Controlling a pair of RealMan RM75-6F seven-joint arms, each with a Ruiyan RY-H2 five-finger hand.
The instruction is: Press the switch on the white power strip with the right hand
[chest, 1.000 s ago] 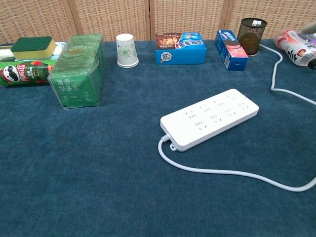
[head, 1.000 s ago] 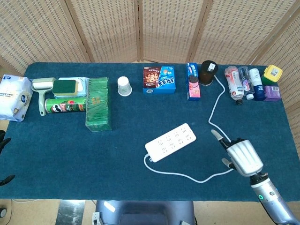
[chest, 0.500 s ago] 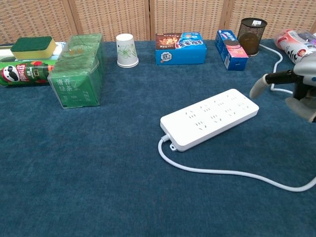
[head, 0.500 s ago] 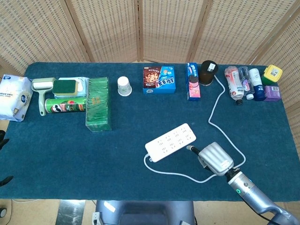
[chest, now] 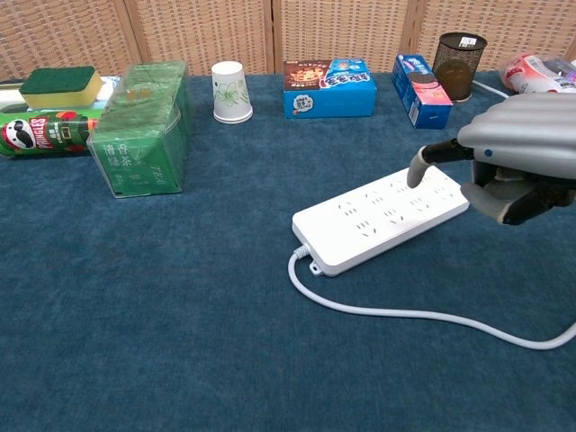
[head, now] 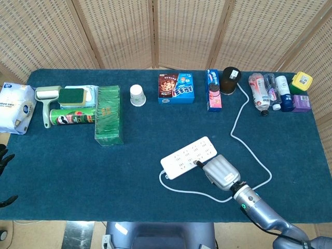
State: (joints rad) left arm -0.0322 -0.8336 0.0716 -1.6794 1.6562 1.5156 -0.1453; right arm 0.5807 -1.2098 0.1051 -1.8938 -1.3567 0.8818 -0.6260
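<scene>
Right robot hand [chest: 513, 171] curled, holding nothing, one finger extended above white power strip [chest: 382, 216]. Risk: switch not visible; fingertip may hit sockets instead.

Switch on the white rectangular power strip [head: 189, 156] — too small to discern; the right hand [chest: 517, 157] is cut by the chest view's right edge — the left hand [head: 4, 158] by the head view's left edge.

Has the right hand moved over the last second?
Yes. In the head view the right hand has travelled leftward from beside the cord loop to the white power strip, its extended finger now over the strip's sockets.
</scene>
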